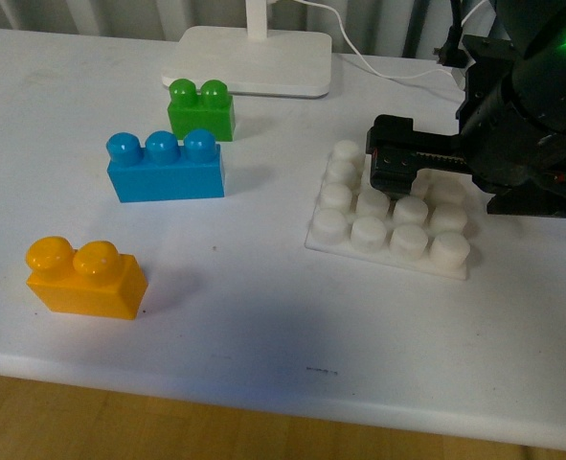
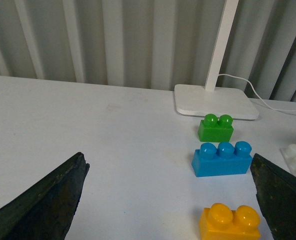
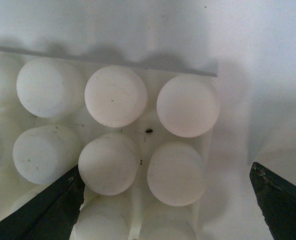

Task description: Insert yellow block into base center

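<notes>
Orange-yellow, with two round studs, the yellow block (image 1: 83, 278) sits upright on the white bench (image 1: 263, 326) at the near left, well apart from everything else and touched by nothing. Behind it and a little to the right lies a blue brick (image 1: 166, 168) with three studs, and beyond that a green brick (image 1: 201, 108) with two, just in front of the flat white lamp foot (image 1: 249, 59). The base (image 1: 409, 240), a white studded plate, lies flat on the right side of the bench, far from the yellow block. The right gripper (image 1: 390, 158) hangs low over the far part of the base; its wrist view looks straight down on the studs, with both dark fingers (image 3: 37, 210) spread wide and nothing between them. The left gripper (image 2: 163, 200) does not show in the front view; its own camera shows its fingers (image 2: 42, 200) wide apart and empty above bare bench, with the three bricks ahead of it.
</notes>
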Controlling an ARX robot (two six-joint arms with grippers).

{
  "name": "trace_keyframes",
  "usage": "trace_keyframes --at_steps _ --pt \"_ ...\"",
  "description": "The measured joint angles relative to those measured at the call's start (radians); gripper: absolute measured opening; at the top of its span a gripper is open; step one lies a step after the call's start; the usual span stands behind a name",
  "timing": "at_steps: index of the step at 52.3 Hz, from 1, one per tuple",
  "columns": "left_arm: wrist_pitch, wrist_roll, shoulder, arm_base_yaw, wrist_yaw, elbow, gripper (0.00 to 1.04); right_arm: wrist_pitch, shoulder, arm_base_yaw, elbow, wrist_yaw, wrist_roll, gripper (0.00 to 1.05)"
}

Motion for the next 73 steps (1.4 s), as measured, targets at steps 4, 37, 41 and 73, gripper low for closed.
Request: trace_keyframes --at_steps 4,37,41,73 --pt "0.000 0.000 0.000 0.000 0.000 0.000 0.98 -0.011 -0.032 -0.011 -0.006 -0.007 -0.024 0.95" --pt "0.000 0.000 0.000 0.000 0.000 0.000 0.98 0.116 -0.537 -0.097 -0.222 -0.067 -0.113 0.95" --pt "0.000 0.000 0.000 0.000 0.000 0.000 0.98 0.154 -0.633 -0.114 -0.280 -0.086 -0.138 0.95" --pt "0.000 0.000 0.000 0.000 0.000 0.000 0.98 0.836 -1.156 -0.252 -0.887 -0.024 -0.403 0.22"
